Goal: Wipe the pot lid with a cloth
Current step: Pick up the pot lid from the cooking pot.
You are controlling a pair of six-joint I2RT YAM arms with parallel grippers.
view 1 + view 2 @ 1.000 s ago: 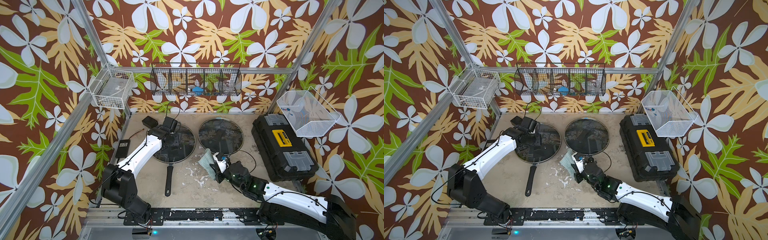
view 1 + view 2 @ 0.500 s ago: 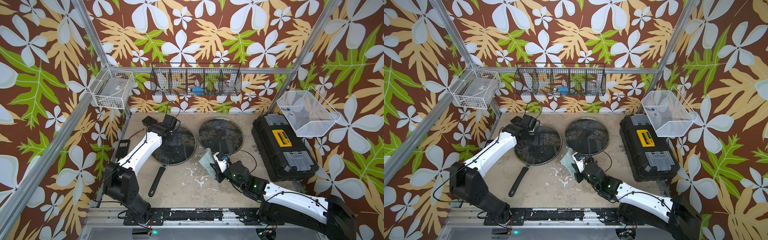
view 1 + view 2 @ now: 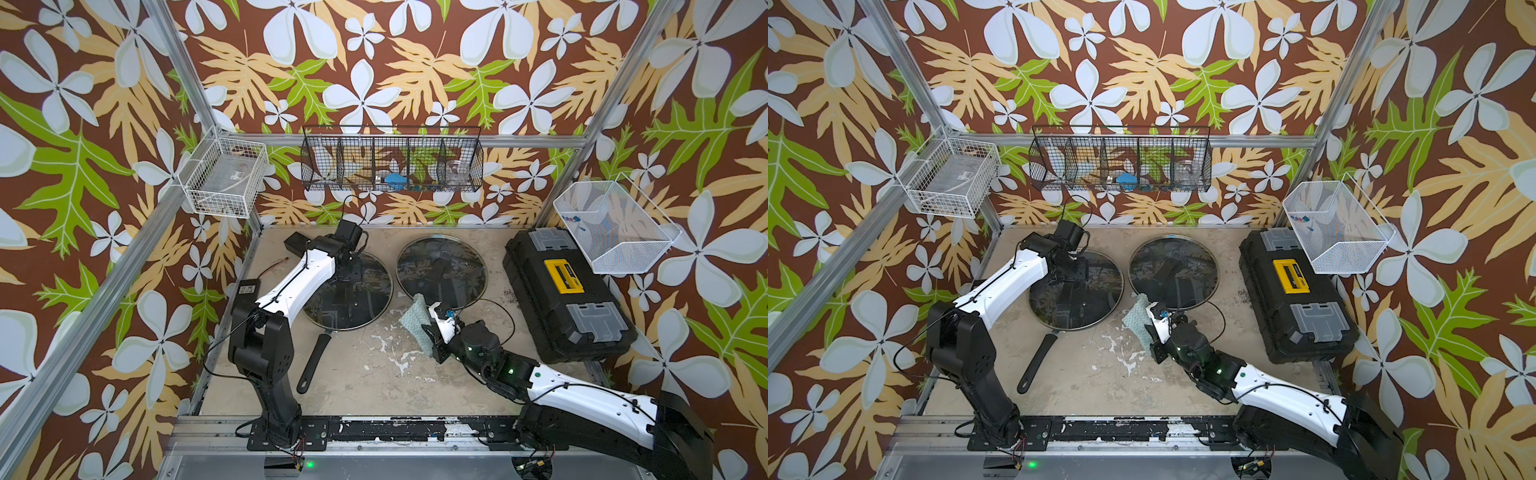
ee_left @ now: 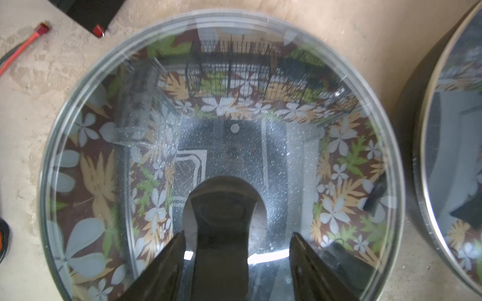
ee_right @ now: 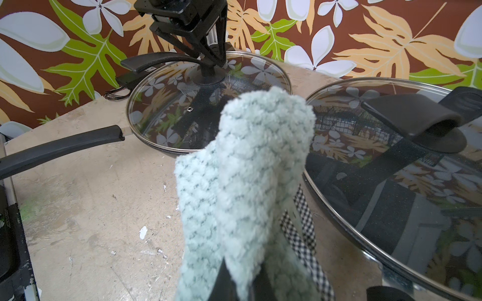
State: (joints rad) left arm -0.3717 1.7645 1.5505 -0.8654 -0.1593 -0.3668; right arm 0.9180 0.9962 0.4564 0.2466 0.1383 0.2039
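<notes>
Right pincer (image 3: 432,332): pinched shut on the cloth (image 3: 413,316), held off the surface (image 3: 374,374) between both lids, just beside the strap-handled lid (image 3: 440,270) | Left pincer (image 4: 237,235): spread astride the knob (image 4: 221,229) of the knobbed lid (image 3: 353,295), gaps either side | Judged: knobbed lid lay to the cloth's left and farther back, so the right arm would wipe.

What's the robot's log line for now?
left claw: open astride black handle of round glass lid | right claw: shut on pale teal nubby cloth
</notes>
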